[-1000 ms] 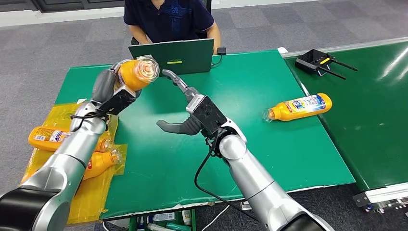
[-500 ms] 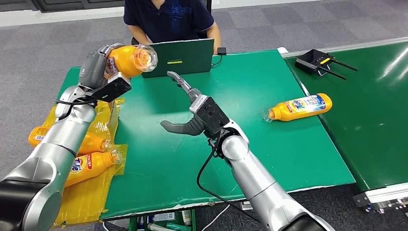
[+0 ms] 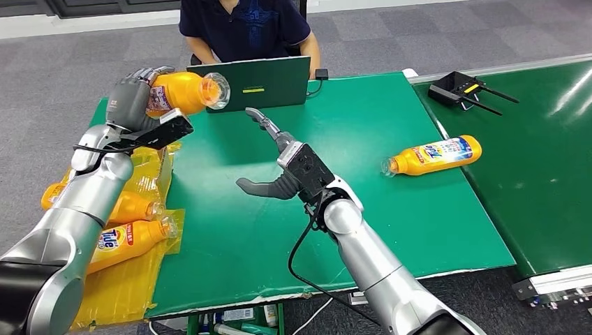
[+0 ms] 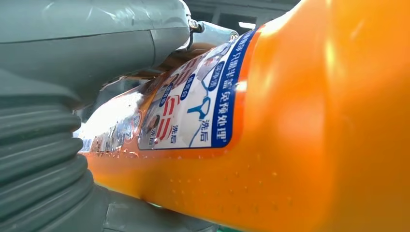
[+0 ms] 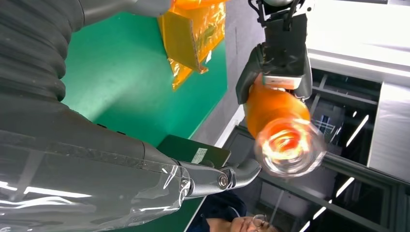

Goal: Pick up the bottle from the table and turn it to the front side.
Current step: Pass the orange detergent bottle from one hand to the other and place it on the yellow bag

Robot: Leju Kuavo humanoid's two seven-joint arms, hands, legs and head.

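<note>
I see the orange bottle (image 3: pixel 183 91), clear cap and blue-edged label, lying sideways in my left hand (image 3: pixel 129 103), which grips its base above the green surface (image 3: pixel 230 230). My right hand (image 3: pixel 276 164) hangs nearby, fingers spread, holding nothing.

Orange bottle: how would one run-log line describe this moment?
left hand: holds orange bottle raised, sideways | right hand: open above green table | laptop: behind

Green table (image 3: pixel 391 230), grey carpet floor (image 3: pixel 49 77)
</note>
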